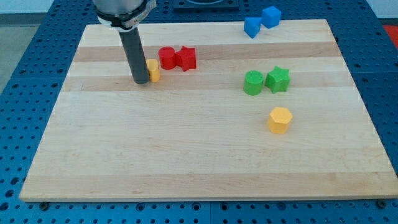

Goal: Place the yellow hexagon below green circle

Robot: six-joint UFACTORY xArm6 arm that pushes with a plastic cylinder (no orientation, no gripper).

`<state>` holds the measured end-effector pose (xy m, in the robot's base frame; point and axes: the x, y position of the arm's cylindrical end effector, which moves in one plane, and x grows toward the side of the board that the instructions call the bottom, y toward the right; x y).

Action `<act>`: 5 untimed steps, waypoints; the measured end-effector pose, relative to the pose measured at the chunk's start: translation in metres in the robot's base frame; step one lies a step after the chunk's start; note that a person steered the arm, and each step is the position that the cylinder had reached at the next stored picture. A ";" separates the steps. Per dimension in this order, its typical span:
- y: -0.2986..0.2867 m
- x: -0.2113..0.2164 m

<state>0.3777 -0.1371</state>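
On the wooden surface (199,155), my tip (140,81) touches a small yellow block (153,70) at the view's upper left, with no gripper to show, while the yellow hexagon (280,119) sits well apart, just below and right of the green circle (253,83).

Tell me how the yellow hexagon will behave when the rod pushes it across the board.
The yellow hexagon looks squat and flat-bottomed, so it should slide rather than tip or roll. Its faceted sides may make it turn if my tip meets it off-centre. The wooden board looks smooth, so it probably glides easily.
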 end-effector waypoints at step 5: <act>0.027 0.048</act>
<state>0.4261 -0.1103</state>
